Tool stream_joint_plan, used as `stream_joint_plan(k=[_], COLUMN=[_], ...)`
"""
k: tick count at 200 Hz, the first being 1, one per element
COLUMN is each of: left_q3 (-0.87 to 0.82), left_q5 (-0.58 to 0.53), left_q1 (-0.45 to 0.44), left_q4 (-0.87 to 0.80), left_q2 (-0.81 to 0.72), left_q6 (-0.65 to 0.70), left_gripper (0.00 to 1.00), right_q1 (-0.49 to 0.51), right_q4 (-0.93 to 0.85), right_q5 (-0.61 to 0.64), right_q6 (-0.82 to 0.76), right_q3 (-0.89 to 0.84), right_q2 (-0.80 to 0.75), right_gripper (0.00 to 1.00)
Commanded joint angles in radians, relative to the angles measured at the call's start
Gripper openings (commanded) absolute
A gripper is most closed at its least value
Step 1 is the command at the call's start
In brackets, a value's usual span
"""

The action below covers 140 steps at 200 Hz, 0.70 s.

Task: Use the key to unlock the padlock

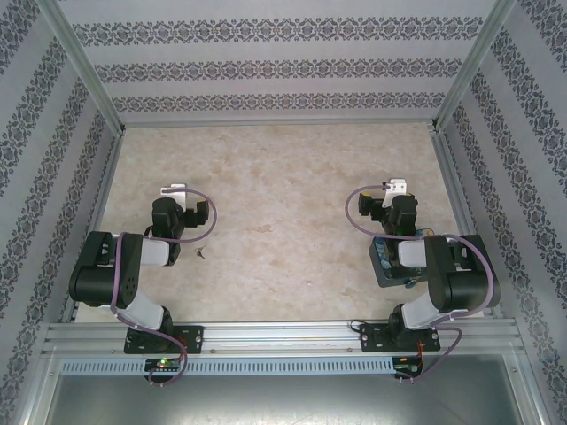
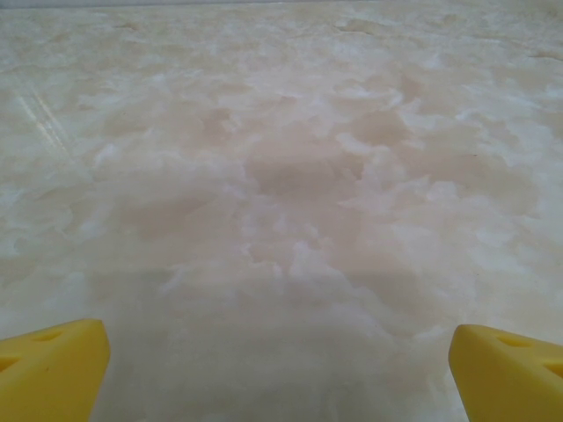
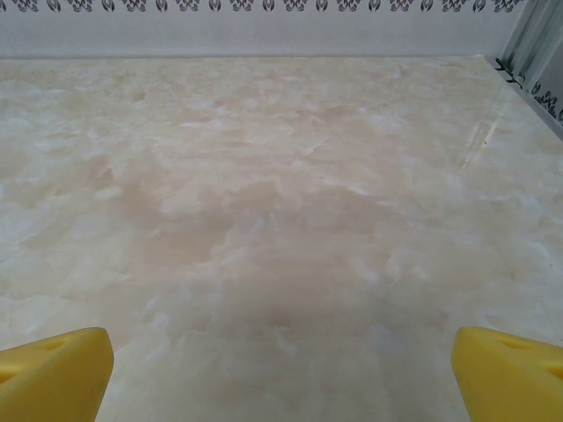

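A tiny dark sliver, the key (image 1: 202, 254), lies on the marble table just right of the left arm's wrist. The padlock is hidden from me. My left gripper (image 1: 174, 189) points at the back wall over bare table, well beyond the key. In the left wrist view its yellow fingers (image 2: 53, 369) stand wide apart with nothing between them, so the left gripper (image 2: 280, 360) is open. My right gripper (image 1: 395, 186) also points at the back wall. The right wrist view shows the right gripper (image 3: 281, 360) open and empty.
A blue box with a yellow-and-blue print (image 1: 384, 263) sits partly under the right arm's forearm. Patterned walls and metal posts (image 1: 89, 80) close in the table (image 1: 283, 177) on three sides. A metal rail (image 1: 283, 335) runs along the near edge.
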Motion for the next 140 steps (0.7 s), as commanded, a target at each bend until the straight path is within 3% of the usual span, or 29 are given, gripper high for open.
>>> stream_joint_plan(k=[1,23,48,69,84,111,124,140], left_q3=[0.043,0.107,0.169,0.24,0.292,0.423,0.485,0.535], left_q5=[0.017,-0.032,-0.06,-0.06,-0.019,0.05,0.09,0.129], left_q1=[0.012,0.012,0.012,0.012,0.011,-0.002,-0.026,-0.076], left_q4=[-0.059,-0.203,-0.335,-0.499,-0.6,-0.821,-0.922,-0.994], left_q2=[-0.032,-0.076,-0.114,-0.165,-0.204,-0.234,-0.229,-0.224], left_q6=[0.019,0.0,-0.011,-0.064,-0.134,-0.325,-0.382,-0.414], left_gripper=[1.0,1.0,1.0,1.0,1.0,1.0,1.0,1.0], right_q1=[0.0,-0.002,-0.044,-0.099,-0.104,-0.134,-0.189,-0.297], right_q4=[-0.099,-0.297,-0.485,-0.705,-0.886,-1.25,-1.391,-1.487], right_q5=[-0.003,0.03,0.1,-0.005,-0.02,0.112,0.178,0.174], right_q6=[0.009,0.041,0.301,0.421,0.446,0.508,0.544,0.578], right_q3=[0.057,0.114,0.177,0.266,0.336,0.454,0.493,0.503], right_q2=[-0.081,-0.215,-0.321,-0.369,-0.398,-0.447,-0.467,-0.482], right_gripper=[0.98,0.98,0.98,0.98,0.98,0.98,0.98,0.98])
